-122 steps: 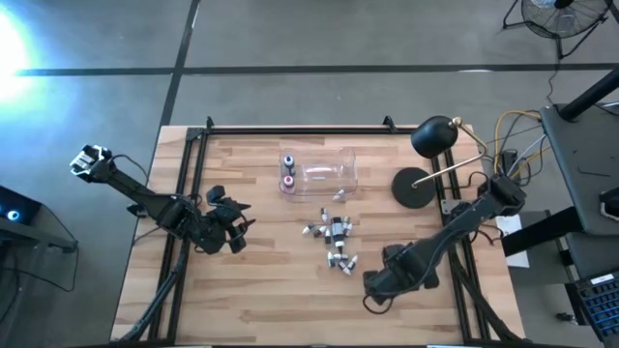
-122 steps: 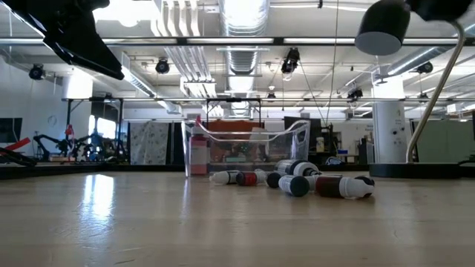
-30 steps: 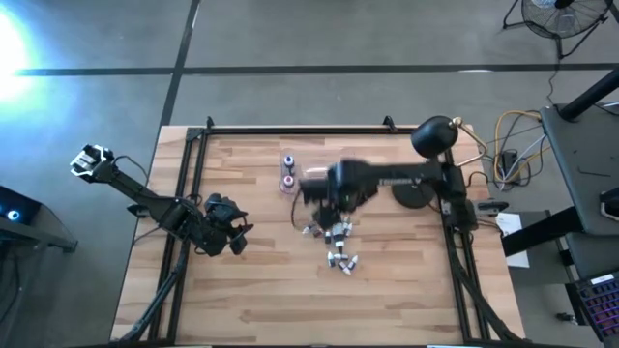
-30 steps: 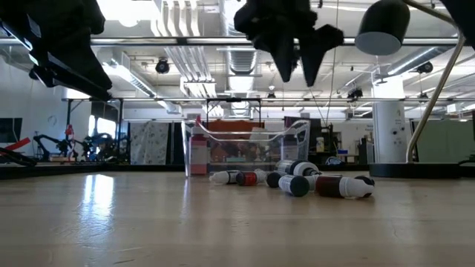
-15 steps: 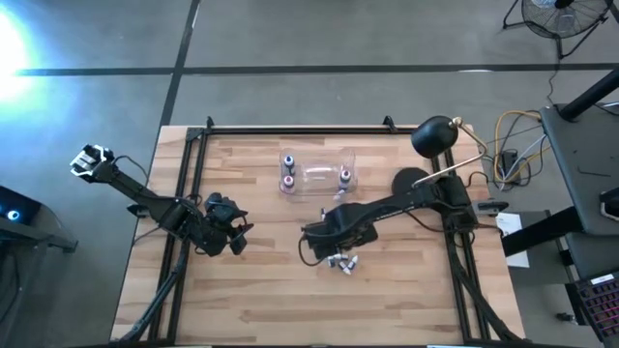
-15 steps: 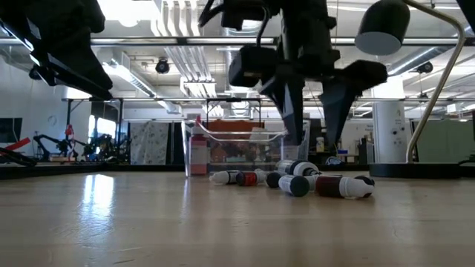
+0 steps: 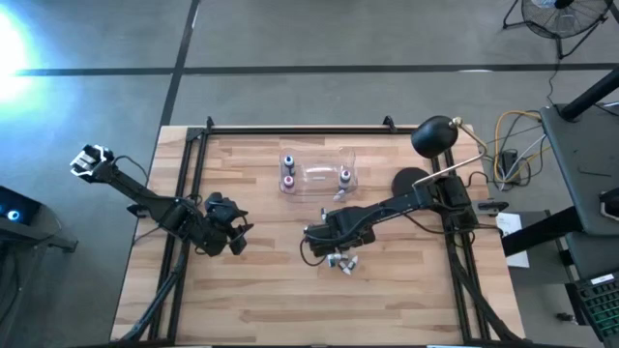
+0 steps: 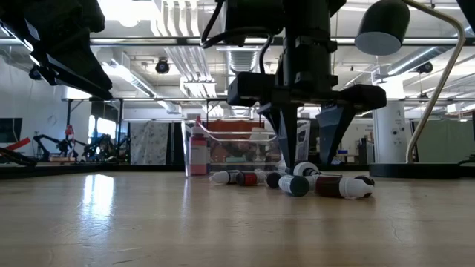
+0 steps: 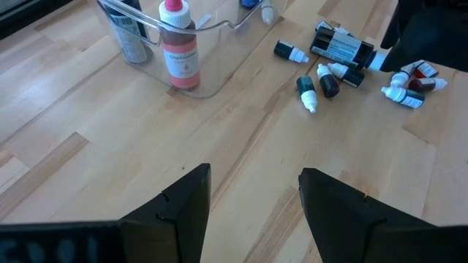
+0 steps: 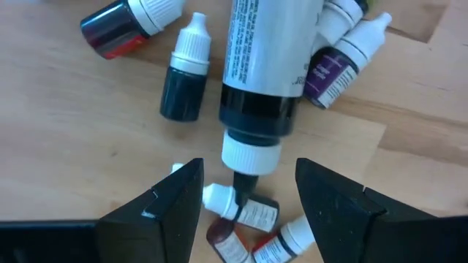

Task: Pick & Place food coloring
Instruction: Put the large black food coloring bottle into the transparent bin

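Note:
Several small food coloring bottles (image 7: 340, 257) lie on their sides in a loose heap on the wooden table, seen also in the low view (image 8: 326, 184) and the left wrist view (image 9: 344, 62). My right gripper (image 10: 247, 208) points down over the heap and is open. Its fingers stand on either side of the white cap (image 10: 251, 155) of a larger dark labelled bottle (image 10: 267, 58) without touching it. Two bottles (image 7: 287, 170) and a third (image 7: 344, 178) stand upright in the clear box (image 7: 324, 172). My left gripper (image 9: 252, 212) waits open at the table's left.
A black desk lamp (image 7: 432, 138) with a round base (image 7: 414, 188) stands at the far right. Metal rails (image 7: 290, 130) frame the table. Bare wood lies between the heap and the near edge (image 7: 319, 309).
My right gripper has moved from above the clear box toward the near edge and down onto the bottle heap, rolling its wrist as it sank. It now hangs with its fingertips just above the table among the bottles. One more bottle now stands in the clear box.

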Available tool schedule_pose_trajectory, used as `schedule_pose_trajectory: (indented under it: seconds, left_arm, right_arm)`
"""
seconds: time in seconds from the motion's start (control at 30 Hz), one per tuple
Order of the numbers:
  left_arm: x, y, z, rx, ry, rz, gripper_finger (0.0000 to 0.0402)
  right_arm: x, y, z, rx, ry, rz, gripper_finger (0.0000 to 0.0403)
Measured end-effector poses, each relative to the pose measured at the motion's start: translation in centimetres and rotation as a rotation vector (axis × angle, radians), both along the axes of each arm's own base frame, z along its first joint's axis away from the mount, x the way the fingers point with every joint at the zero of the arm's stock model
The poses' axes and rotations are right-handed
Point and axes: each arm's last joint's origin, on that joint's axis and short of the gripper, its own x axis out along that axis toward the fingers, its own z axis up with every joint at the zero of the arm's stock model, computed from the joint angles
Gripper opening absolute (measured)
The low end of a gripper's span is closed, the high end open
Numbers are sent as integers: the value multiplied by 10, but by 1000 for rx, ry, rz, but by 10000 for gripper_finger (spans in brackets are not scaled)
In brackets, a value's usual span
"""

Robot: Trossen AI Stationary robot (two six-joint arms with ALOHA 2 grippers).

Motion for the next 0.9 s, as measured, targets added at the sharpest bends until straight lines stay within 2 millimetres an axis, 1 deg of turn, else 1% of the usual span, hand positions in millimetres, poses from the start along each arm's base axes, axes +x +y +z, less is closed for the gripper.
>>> schedule_pose_trajectory:
  seconds: [0.27,0.4,0.5,0.63,0.83,0.9]
  left_arm:
    - [0,0,0,-1,0,0,184]
    - [0,0,0,-1,0,0,184]
    - [0,0,0,-1,0,1,184]
    - [0,0,0,-4,-1,3,184]
    - [0,0,0,-8,-3,7,184]
    - [0,0,0,-11,-5,9,184]
  right_arm:
    - [-7,-4,-13,-55,25,-26,210]
    - [-4,-3,-17,-40,-20,-16,210]
    - [-5,-3,-20,-37,-21,-16,205]
    - [-7,-4,-22,-40,-12,-6,181]
    - [-6,-4,-21,-46,-13,25,119]
    - [-5,-4,-20,-44,-17,54,107]
